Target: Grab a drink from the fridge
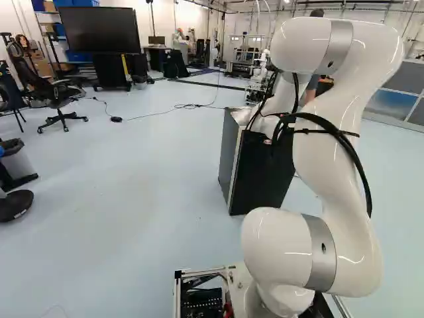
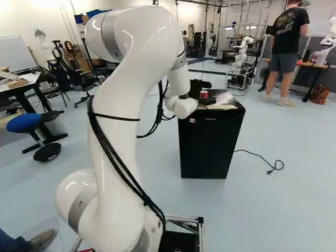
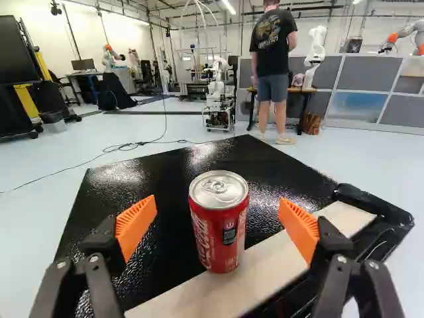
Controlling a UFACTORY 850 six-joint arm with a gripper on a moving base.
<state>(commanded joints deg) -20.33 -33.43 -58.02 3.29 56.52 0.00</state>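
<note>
Atop the fridge [image 2: 207,147], on a pale strip [image 3: 271,262], within the wide-open gripper [image 3: 217,207] and clear of both pads [image 3: 136,225]: the can [image 3: 218,228], upright. Reached, by the look of it, but not gripped, with closing and lifting left to do. On its red side, white lettering [image 3: 201,238] and, smaller, a dark printed label [image 3: 229,233], left unread.
</note>
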